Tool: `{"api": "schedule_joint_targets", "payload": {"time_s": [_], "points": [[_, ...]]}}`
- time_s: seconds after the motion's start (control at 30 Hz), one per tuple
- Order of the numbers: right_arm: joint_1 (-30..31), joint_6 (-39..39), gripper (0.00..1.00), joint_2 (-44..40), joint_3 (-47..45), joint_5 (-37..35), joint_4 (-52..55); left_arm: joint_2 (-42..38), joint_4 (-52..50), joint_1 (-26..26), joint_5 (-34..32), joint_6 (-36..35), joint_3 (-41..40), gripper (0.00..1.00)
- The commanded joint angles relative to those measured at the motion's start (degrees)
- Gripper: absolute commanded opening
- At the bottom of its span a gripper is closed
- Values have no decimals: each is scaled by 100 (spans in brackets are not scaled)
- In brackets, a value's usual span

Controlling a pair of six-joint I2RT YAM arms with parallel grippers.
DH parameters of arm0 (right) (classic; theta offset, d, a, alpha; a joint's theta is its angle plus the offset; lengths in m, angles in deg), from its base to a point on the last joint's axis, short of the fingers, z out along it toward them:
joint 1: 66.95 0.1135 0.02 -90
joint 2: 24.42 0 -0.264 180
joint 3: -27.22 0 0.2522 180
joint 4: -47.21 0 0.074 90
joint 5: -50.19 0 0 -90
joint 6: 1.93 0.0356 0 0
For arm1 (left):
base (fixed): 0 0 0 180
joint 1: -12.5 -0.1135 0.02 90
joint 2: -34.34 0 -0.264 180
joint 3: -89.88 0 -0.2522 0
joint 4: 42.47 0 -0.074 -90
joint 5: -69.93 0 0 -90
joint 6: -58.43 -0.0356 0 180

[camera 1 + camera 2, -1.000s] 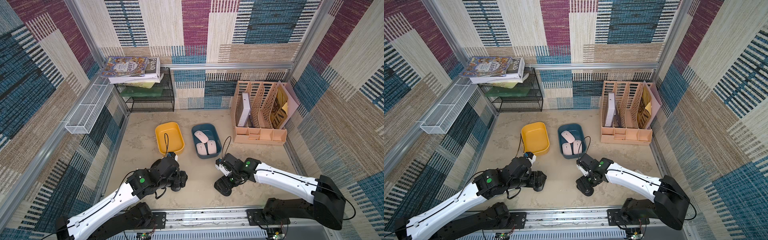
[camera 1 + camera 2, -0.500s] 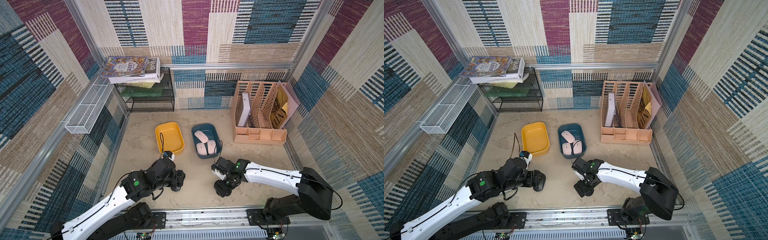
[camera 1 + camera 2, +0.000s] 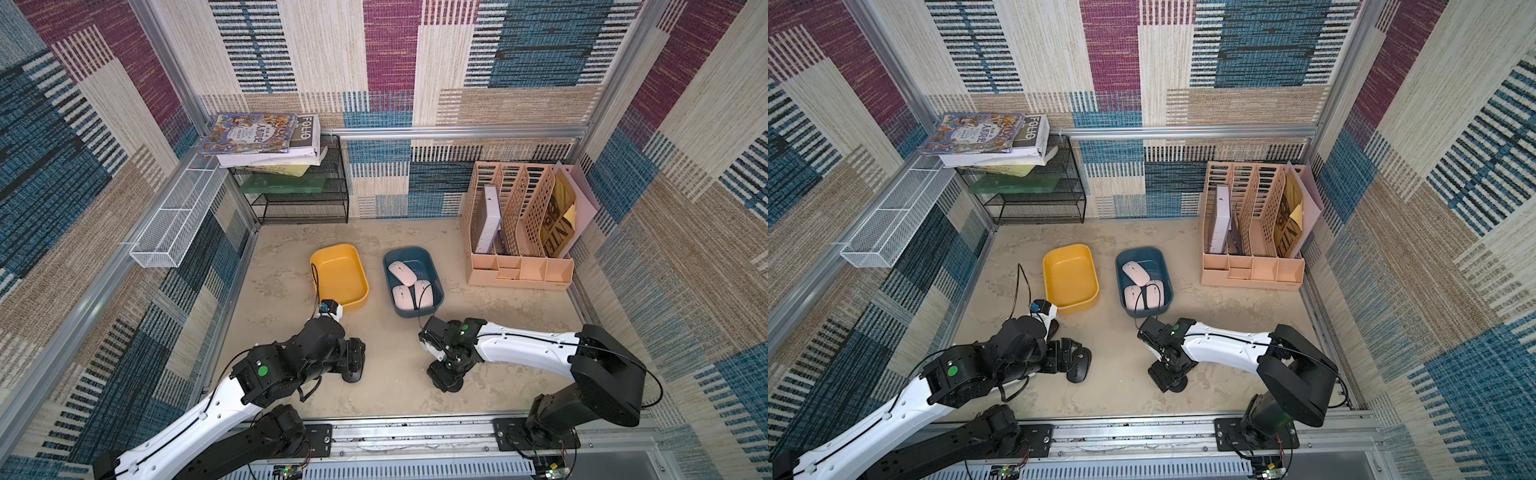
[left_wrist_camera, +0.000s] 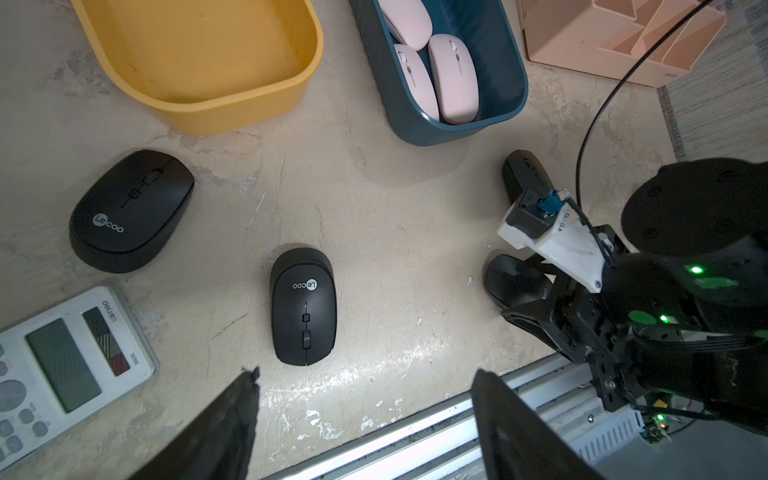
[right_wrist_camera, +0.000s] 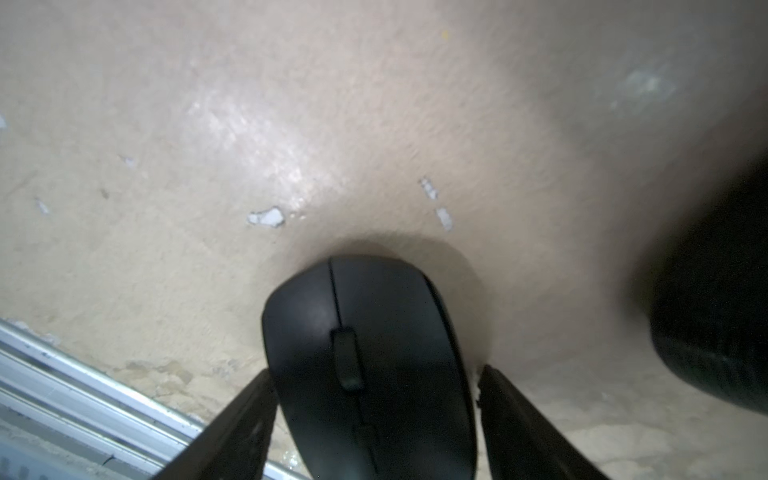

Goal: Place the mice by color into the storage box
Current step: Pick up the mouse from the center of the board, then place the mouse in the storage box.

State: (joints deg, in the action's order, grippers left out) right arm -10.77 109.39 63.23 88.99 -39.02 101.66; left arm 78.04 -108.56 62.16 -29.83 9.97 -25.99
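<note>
Three pink mice (image 3: 402, 272) lie in the blue storage box (image 3: 407, 250); the yellow storage box (image 3: 332, 249) is empty. My right gripper (image 5: 374, 372) is down at the floor astride a black mouse (image 5: 365, 332), one finger touching it and a sliver of floor showing beside the other. In the top views this gripper (image 3: 446, 374) covers that mouse. My left gripper (image 4: 365, 374) is open and empty, with a black mouse (image 4: 303, 307) just ahead of its fingertips. Another black mouse (image 4: 129, 212) lies near the yellow box, and a third (image 4: 525, 174) behind the right wrist.
A white calculator (image 4: 62, 365) lies beside the left gripper. A pink file organizer (image 3: 519, 232) stands at the back right, a black wire rack (image 3: 303, 199) with books at the back left. The metal rail (image 3: 415, 434) runs along the front edge.
My right arm moved down and settled over the black mouse, and its jaws narrowed around it. The left arm drew back slightly; its gripper stayed open.
</note>
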Motion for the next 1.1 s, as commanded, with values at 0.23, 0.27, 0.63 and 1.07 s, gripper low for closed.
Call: {"api": "schedule_joint_targets", "payload": {"time_s": [0.23,0.27,0.63,1.07], "points": [[-7,-6,52,85,290,244,-94,-146,-203,-62,-425,-267,169,87],[-18,21,52,55,385,291,-95,-159,-209,-71,-443,-290,175,88],[-1024,554,48,232,2303,1766,-1462,-189,-475,-733,-537,-638,611,90],[-1020,671,46,4383,7440,2717,-909,-128,-823,-2207,-68,-955,884,91]]}}
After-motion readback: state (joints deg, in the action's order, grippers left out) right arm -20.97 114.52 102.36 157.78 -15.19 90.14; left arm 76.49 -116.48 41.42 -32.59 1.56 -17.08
